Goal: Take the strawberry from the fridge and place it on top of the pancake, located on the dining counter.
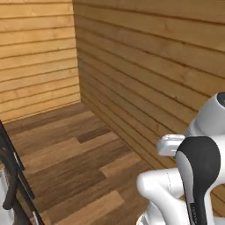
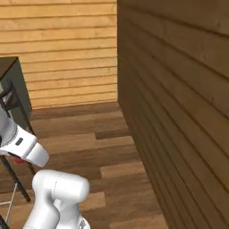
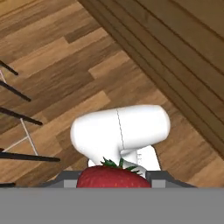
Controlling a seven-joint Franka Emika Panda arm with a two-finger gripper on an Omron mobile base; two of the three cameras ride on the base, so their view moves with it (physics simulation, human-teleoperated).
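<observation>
- One strawberry [image 3: 113,177] sits clamped between the gripper [image 3: 113,183] jaws above the wood floor [image 3: 65,78].
- Carry level; hold the squeeze until the pancake appears.

Horizontal honey-brown wooden plank walls [image 1: 145,66] meet in a corner above a mixed-tone brown wood plank floor [image 1: 74,162]; thin black chair legs [image 1: 15,176] stand at the left.

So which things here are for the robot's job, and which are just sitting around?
For the job:
- strawberry, pinched in the claw

Just around:
- wooden plank wall
- wood floor
- black-legged stools
</observation>
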